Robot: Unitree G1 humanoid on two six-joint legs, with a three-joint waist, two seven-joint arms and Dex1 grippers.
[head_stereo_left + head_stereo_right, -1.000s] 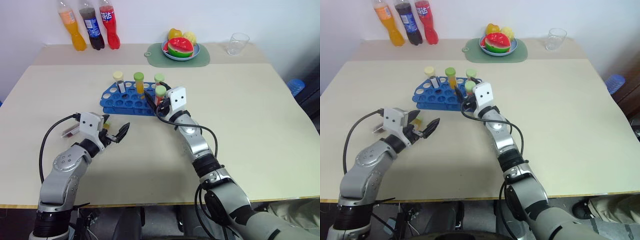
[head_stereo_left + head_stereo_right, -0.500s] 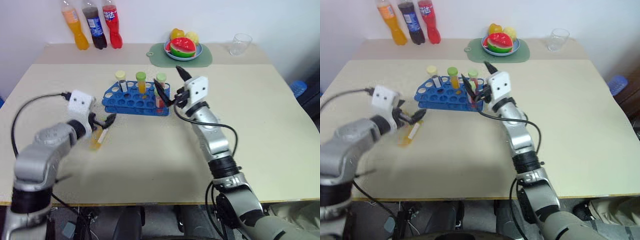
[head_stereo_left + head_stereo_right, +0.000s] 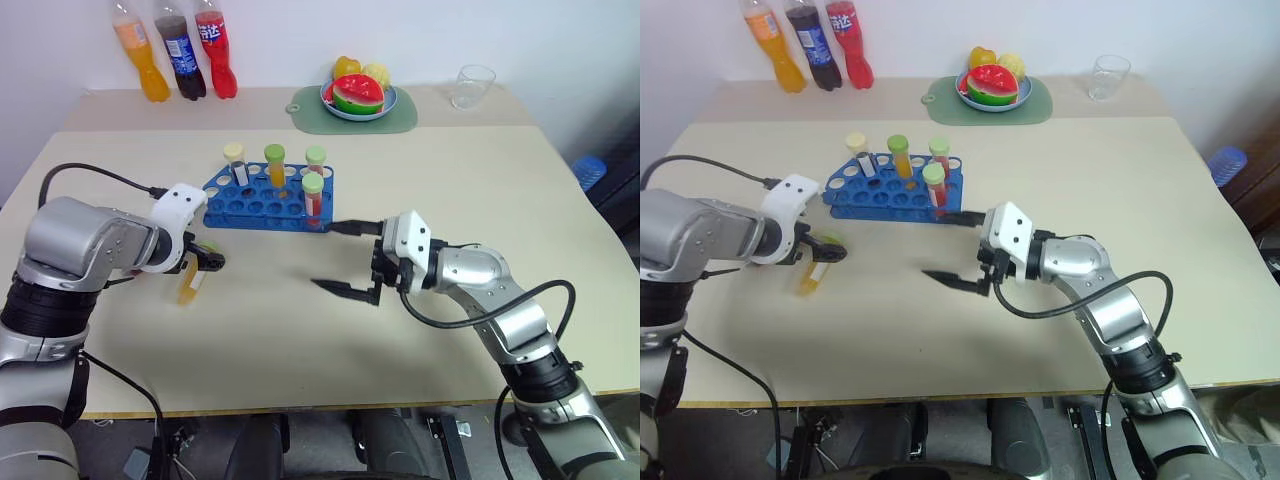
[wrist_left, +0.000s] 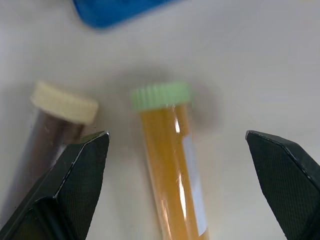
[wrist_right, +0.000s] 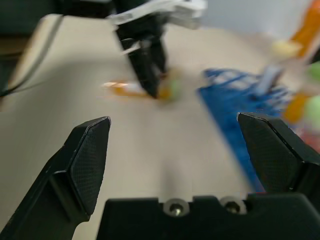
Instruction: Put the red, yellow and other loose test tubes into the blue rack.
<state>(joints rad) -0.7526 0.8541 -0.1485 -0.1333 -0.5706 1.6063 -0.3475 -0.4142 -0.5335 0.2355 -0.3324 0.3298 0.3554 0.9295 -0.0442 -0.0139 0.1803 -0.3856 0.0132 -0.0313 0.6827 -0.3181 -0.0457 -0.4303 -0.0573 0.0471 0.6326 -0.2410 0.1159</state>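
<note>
The blue rack (image 3: 262, 203) stands mid-table with several capped tubes upright in it, among them a red tube (image 3: 312, 197) with a green cap at its near right corner. A yellow tube (image 3: 189, 286) with a green cap lies on the table left of the rack. My left gripper (image 3: 203, 262) points down over its cap end, open, the fingers (image 4: 75, 175) straddling the yellow tube (image 4: 172, 170). A dark tube (image 4: 52, 130) with a cream cap lies beside it. My right gripper (image 3: 345, 258) hovers open and empty, near of the rack, pointing left.
Three soda bottles (image 3: 180, 55) stand at the back left. A green mat with a fruit bowl (image 3: 358, 97) and a clear glass (image 3: 472, 86) sit at the back right. Bare tabletop (image 3: 300, 340) stretches across the near side.
My right gripper has drawn back from the rack toward the near edge and turned sideways, leaving the red tube standing in the rack. My left gripper has tipped down over the yellow tube.
</note>
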